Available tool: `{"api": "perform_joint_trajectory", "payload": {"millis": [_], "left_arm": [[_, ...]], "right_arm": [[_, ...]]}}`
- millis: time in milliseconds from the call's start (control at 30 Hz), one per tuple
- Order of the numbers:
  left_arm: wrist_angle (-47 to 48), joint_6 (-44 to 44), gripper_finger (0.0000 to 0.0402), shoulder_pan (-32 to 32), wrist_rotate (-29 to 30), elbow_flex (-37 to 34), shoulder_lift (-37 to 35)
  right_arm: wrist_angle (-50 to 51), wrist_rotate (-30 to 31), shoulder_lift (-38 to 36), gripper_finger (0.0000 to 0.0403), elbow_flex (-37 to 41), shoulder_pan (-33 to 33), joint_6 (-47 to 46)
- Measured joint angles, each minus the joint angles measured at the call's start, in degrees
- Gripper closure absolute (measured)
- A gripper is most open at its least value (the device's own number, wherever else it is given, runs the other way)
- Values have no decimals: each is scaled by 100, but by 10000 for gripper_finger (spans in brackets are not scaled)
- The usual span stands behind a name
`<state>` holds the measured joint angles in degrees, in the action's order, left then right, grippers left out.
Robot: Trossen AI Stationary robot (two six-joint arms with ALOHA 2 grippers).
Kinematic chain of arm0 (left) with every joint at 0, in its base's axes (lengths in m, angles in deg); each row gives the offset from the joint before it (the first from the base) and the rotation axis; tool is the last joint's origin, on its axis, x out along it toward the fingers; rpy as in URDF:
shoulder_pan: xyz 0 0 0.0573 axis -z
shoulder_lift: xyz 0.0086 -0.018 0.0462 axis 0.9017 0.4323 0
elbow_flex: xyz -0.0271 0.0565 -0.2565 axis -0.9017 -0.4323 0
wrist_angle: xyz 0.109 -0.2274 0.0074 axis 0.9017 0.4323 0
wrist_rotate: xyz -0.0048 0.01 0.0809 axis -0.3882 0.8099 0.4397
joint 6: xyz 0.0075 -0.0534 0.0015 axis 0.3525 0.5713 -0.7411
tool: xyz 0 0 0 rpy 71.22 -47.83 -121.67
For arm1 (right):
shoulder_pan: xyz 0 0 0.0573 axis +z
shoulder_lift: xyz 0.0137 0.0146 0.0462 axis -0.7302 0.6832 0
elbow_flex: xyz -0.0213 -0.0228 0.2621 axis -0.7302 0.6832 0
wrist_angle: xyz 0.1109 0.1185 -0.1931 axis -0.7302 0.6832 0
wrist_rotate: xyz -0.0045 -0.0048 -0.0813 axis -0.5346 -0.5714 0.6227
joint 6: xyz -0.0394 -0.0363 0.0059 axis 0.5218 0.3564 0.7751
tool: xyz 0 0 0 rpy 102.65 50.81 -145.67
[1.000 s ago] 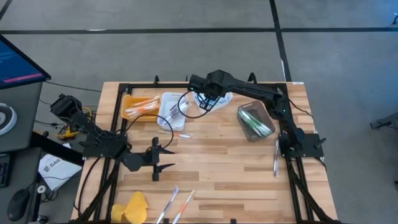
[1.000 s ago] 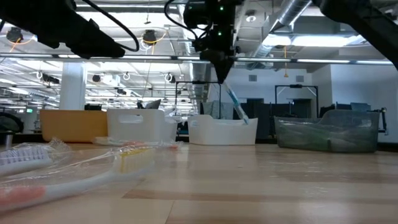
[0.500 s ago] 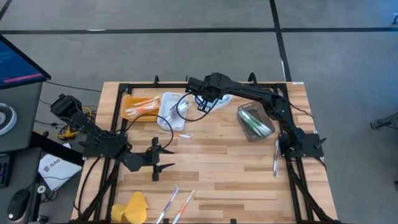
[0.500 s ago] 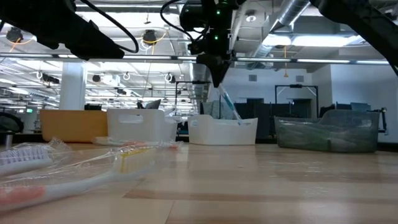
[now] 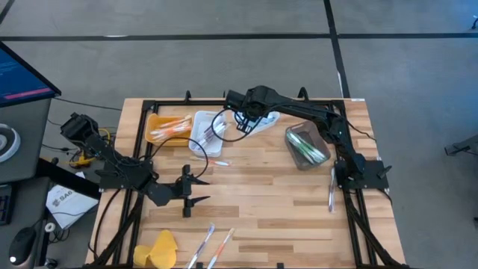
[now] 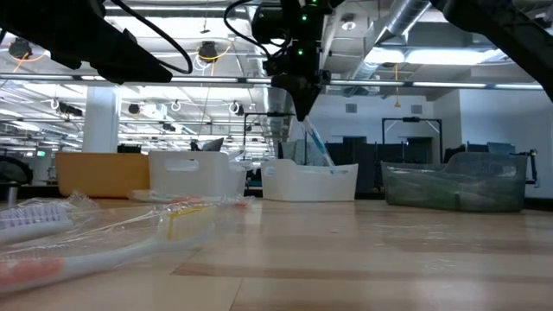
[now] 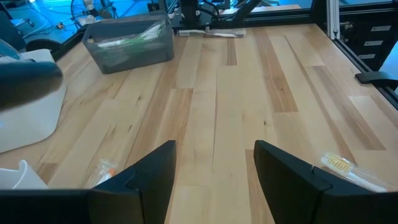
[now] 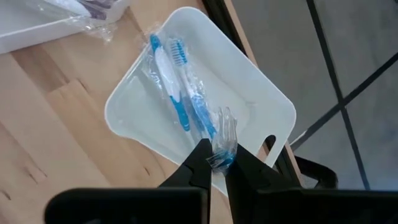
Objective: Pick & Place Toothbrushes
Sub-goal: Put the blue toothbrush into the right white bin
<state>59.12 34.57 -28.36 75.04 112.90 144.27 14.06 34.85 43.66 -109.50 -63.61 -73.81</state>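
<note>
toothbrush (image 8: 194, 109) in clear crinkly wrap, blue-handled, hangs from the right gripper (image 8: 214, 163), whose fingers are pinched together on the wrap's end, its head dipping into the white bin (image 8: 261, 99) beside another blue one. the risk, i judge: the thin slippery film could cling to the fingers on release, dragging the brush over the smooth rounded plastic rim onto the wooden tabletop (image 5: 261, 194). the left gripper (image 5: 187, 192) waits well above the tabletop, fingers apart, near more loose wrapped toothbrushes (image 5: 210, 245).
</note>
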Motion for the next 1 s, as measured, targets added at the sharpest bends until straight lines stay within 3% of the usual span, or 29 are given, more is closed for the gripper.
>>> {"api": "perform_joint_trajectory", "payload": {"millis": [667, 1000], "left_arm": [[52, 7, 192, 1, 0, 0, 0], [107, 14, 192, 0, 0, 0, 0]], "right_arm": [[153, 177, 840, 382, -2, -86, 210], [148, 126, 841, 321, 0, -2, 256]]}}
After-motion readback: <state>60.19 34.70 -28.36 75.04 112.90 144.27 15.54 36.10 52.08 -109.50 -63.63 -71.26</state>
